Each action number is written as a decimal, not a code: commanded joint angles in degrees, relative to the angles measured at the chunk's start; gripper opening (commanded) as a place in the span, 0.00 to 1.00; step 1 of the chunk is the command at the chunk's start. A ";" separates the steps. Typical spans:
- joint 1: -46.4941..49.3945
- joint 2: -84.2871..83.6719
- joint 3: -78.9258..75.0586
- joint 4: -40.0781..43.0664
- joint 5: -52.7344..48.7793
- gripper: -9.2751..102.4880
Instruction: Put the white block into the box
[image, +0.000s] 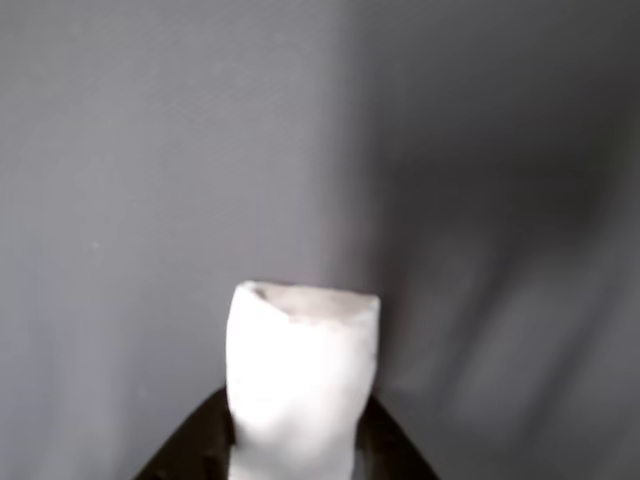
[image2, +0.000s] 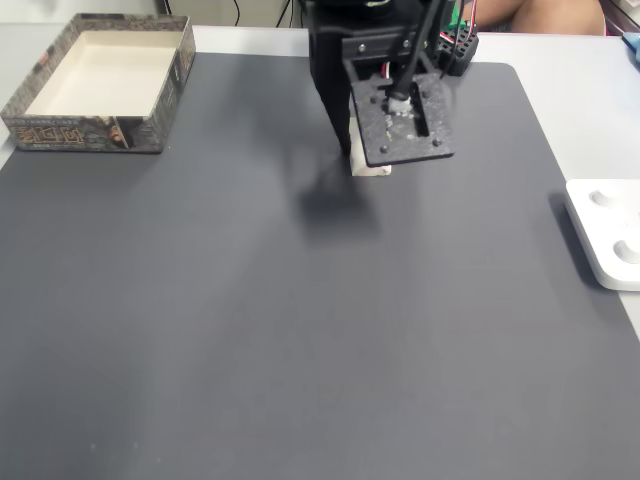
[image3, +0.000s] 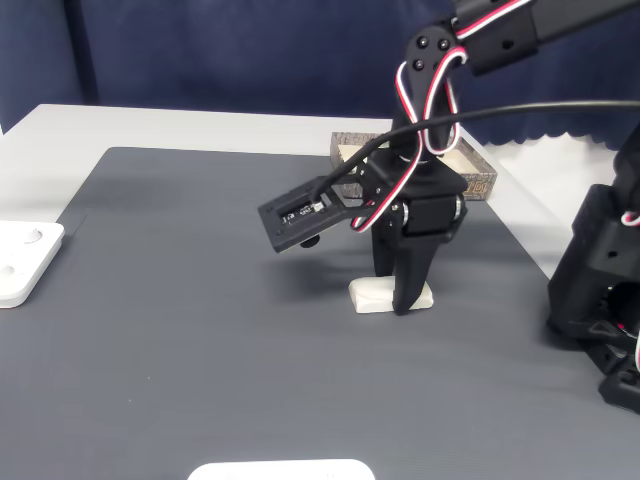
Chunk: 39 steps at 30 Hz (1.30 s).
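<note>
Jaws of the black gripper (image3: 405, 300) straddle the small matte white oblong block (image3: 372, 296) on the dark grey mat (image2: 300, 330); whether they clamp it, I cannot tell. Cream-lined patterned box (image2: 100, 80) sits well apart.

We are seeing a dark grey mat (image2: 250, 330) covering the white table (image2: 590, 110); a white rounded device (image2: 608, 232) is resting at its edge.

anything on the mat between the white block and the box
No. In a fixed view, only bare dark mat lies between the white block, under the gripper, and the box at the far left corner.
</note>
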 joint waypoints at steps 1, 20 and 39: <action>-1.23 0.26 1.14 -0.44 -0.18 0.07; 10.63 18.46 -5.10 14.24 -2.46 0.07; 31.38 8.09 -34.54 29.88 4.75 0.07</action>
